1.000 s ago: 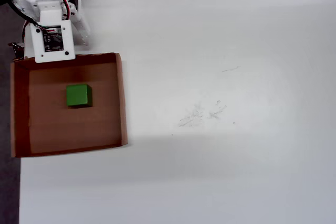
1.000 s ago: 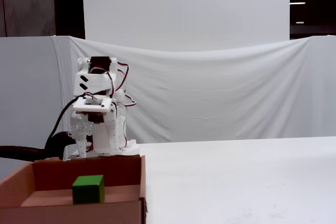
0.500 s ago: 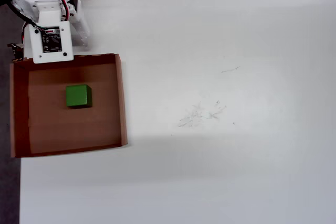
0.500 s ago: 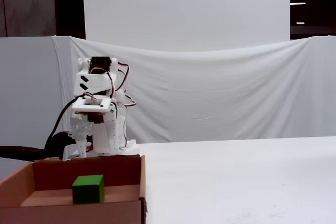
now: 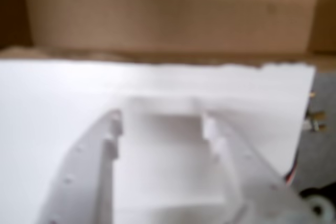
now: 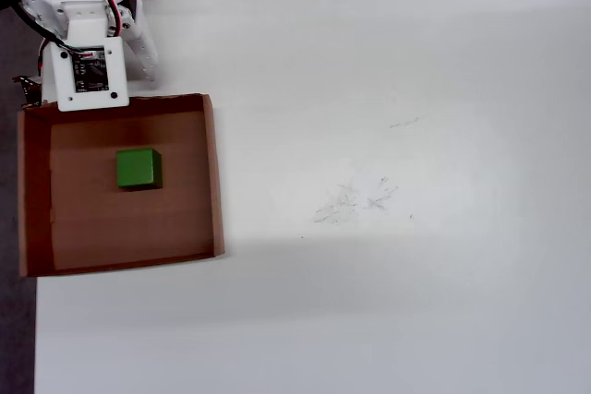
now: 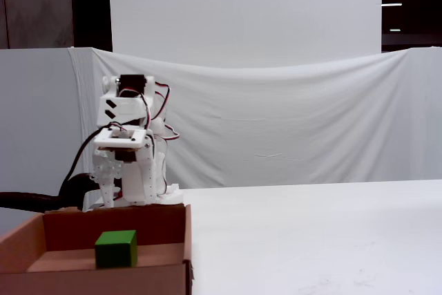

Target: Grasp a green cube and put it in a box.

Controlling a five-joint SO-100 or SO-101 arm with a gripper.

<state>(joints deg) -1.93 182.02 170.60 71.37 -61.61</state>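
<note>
The white arm (image 7: 128, 150) stands folded up at the far left of the table (image 6: 397, 182), its upper links stacked over its base and the wrist turned down, just behind the far wall of the box (image 7: 117, 224) in the fixed view. From overhead its white wrist plate with a small circuit board (image 6: 90, 73) hangs over the top edge of the box (image 6: 211, 173), at the upper left of that picture.

The table is a broad white surface, bare but for some faint scuff marks (image 6: 355, 198) well to the right of the box. A white cloth backdrop (image 7: 297, 122) hangs behind the table in the fixed view.

In the wrist view the gripper (image 5: 163, 124) fills the lower half, blurred and pale (white on white, so outlines are poor); the two fingers (image 5: 113, 129) stand apart with nothing between them, over white table just short of the brown box wall (image 5: 168, 19).

The green cube (image 6: 138, 169) sits flat on the box floor, near the middle overhead, well clear of the jaws and touching no wall. From the side the green cube (image 7: 115, 249) rests low inside, nearer the camera than the arm.
</note>
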